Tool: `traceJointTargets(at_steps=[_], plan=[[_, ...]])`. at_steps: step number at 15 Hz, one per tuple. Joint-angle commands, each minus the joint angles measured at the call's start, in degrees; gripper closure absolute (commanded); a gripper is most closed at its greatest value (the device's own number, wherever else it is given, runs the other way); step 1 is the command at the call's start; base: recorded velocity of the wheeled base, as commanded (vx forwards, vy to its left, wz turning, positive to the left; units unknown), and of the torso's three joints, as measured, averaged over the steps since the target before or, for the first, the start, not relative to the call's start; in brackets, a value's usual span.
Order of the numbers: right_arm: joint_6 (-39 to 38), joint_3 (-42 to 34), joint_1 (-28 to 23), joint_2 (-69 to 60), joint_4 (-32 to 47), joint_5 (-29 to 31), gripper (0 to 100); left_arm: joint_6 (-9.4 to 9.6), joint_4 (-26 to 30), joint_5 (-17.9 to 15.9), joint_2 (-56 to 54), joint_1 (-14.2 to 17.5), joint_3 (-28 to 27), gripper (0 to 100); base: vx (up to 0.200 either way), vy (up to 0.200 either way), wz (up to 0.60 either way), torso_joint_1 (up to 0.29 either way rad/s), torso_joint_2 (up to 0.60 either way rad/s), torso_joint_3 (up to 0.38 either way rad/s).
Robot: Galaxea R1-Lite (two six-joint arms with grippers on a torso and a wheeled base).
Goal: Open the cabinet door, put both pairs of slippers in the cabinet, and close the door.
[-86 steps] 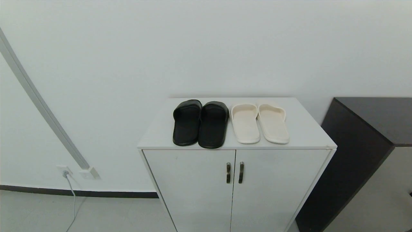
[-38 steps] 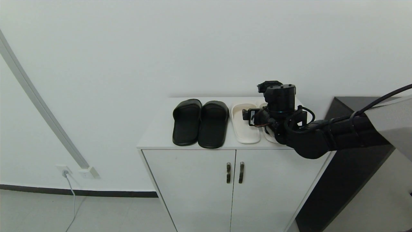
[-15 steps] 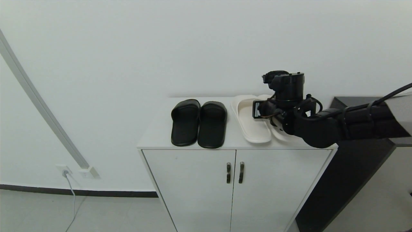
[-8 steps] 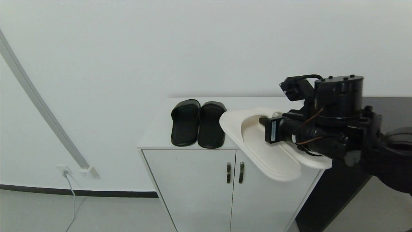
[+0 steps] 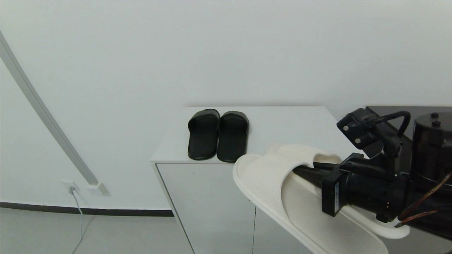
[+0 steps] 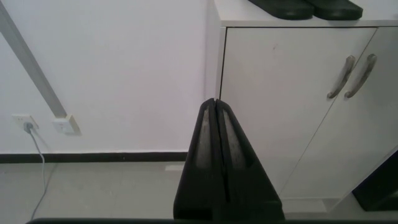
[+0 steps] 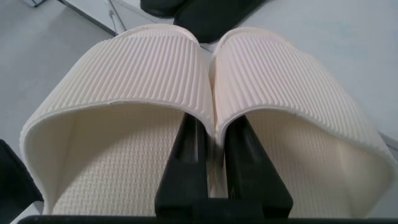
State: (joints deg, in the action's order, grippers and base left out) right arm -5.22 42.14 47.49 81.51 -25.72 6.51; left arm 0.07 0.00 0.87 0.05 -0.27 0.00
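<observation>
Off the front right corner of the cabinet top (image 5: 282,123), the cream slippers (image 5: 282,183) are held aloft by the right gripper (image 7: 215,143), closed on their touching inner walls under the straps, judged the soundest hold for a light, soft, flexible pair.

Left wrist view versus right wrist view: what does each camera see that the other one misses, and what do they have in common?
Left wrist view's own: the left gripper, fingers pressed together and holding nothing, the cabinet's closed doors with their two handles, and a wall socket. Right wrist view's own: the cream slippers side by side, with the right gripper clamping their adjoining sides. Shared: the black slippers, partly in frame.
</observation>
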Motion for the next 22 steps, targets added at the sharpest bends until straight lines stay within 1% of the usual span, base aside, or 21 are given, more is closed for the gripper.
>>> traceJointTargets(at_steps=[1, 6, 22], plan=[[0.0, -0.9, 0.4, -1.4, -0.1, 0.0, 100, 0.01, 0.0, 0.0, 0.0, 0.0, 0.0, 100, 0.0, 0.0, 0.0, 0.0, 0.0, 0.0], [0.1, -1.7, 0.4, -1.3, -0.1, 0.1, 100, -0.07, 0.0, 0.0, 0.0, 0.0, 0.0, 100, -0.2, 0.0, 0.0, 0.003, 0.0, 0.001], [0.7, -4.2, 0.4, -0.7, -0.2, 0.0, 100, -0.07, 0.0, 0.1, 0.0, 0.0, 0.0, 100, 0.0, 0.0, 0.0, 0.0, 0.0, 0.0]])
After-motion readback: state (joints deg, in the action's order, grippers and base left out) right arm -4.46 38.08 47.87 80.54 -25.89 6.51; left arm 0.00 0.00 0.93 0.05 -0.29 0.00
